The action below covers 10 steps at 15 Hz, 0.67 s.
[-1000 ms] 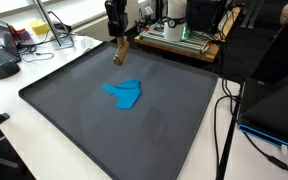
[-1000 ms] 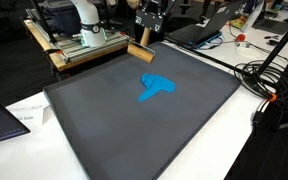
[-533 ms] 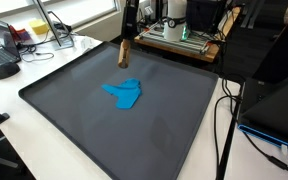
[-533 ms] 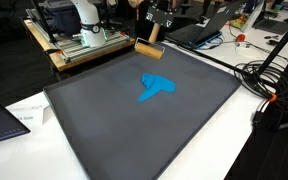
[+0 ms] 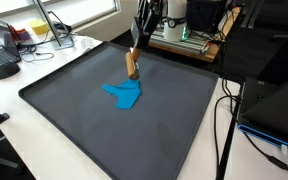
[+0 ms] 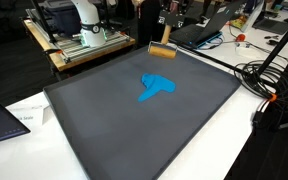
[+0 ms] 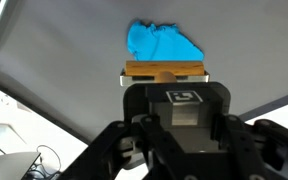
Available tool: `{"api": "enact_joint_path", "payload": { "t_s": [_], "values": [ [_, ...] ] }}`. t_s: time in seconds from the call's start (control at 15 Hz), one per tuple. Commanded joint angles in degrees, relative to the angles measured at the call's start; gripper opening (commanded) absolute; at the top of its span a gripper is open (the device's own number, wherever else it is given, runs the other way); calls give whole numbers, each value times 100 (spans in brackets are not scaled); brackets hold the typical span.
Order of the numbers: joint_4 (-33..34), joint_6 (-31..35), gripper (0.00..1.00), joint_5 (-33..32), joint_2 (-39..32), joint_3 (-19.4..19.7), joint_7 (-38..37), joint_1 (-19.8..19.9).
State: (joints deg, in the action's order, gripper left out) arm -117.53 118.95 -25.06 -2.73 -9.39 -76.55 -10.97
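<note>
Claw (image 7: 165, 80) black, with a black-and-white patterned tag (image 7: 184, 97) on its body; roller (image 7: 164, 69) in its grip plain tan wood; modelling dough (image 7: 162, 42) just ahead of the claw solid bright blue; mat (image 5: 84, 115) beneath the claw uniform dark grey, darker at the rim.

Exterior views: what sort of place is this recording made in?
Probably a lab or office workbench: loose cables, a laptop, and a wooden rack of electronics behind the dark tray, where the gripper holds a wooden roller.
</note>
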Motion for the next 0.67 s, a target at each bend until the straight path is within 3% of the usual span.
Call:
{"api": "enact_joint_path", "payload": {
  "t_s": [0.0, 0.6],
  "values": [
    [-383, 571, 22, -340, 132, -30, -94, -53],
    [-1265, 1600, 22, -1383, 192, -38, -1516, -120]
  ]
}}
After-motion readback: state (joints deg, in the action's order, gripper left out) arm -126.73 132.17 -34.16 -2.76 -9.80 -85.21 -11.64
